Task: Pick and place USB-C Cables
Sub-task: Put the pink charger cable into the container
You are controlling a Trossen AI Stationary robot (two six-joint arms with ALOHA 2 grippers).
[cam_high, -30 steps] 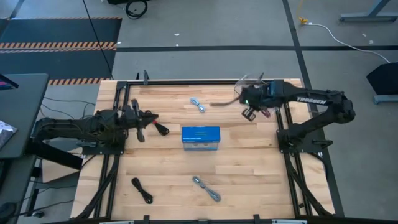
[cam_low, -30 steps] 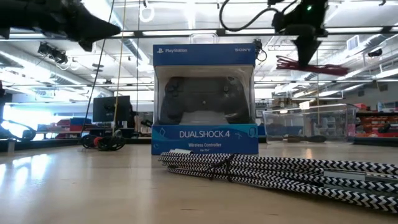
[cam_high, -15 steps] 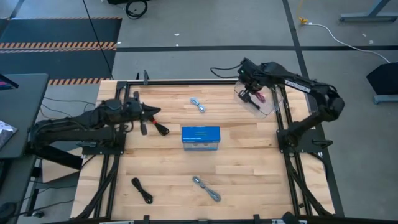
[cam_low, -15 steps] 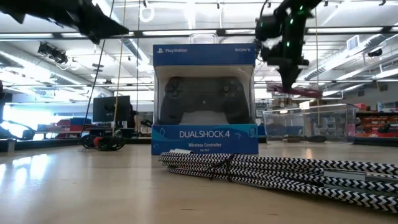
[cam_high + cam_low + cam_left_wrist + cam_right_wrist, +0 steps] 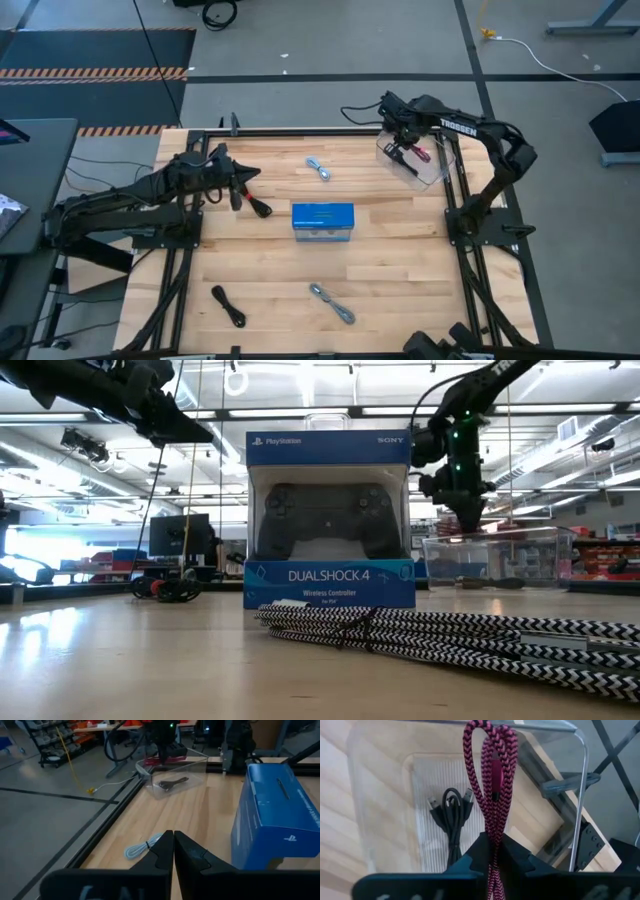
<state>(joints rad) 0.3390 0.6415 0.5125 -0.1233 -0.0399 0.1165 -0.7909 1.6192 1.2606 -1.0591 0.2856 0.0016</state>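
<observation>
My right gripper [image 5: 406, 152] [image 5: 493, 851] hangs over the clear plastic bin [image 5: 441, 172] [image 5: 581, 755] at the table's far right and is shut on a red braided cable bundle [image 5: 491, 780]. A black cable [image 5: 452, 816] lies on the bin's floor. My left gripper [image 5: 240, 184] [image 5: 173, 851] is shut and empty above the table's left side, close to a dark red-and-black cable [image 5: 259, 208]. A pale blue-white cable [image 5: 318, 168] [image 5: 142, 848], a silver-grey braided cable [image 5: 332, 302] [image 5: 450, 636] and another black cable [image 5: 228, 306] lie flat on the table. My right gripper pinches the red cable bundle between its two fingers at the bundle's near part [image 5: 492, 836], the fingers lying along the strands. The looped end [image 5: 490, 734] sticks out past the fingertips. The bundle is held low, at about the bin's rim.
A blue DualShock 4 box [image 5: 322, 222] [image 5: 329, 520] stands upright at the table's middle, between both arms. A black metal frame [image 5: 300, 131] runs along the table's far edge and sides. Bare wood lies between the box and the near cables.
My right gripper has swung from beside the bin toward the far edge, turned about, and come down over the bin with the red cable still in its fingers. My left gripper has drifted a little toward the table's far edge and right.
</observation>
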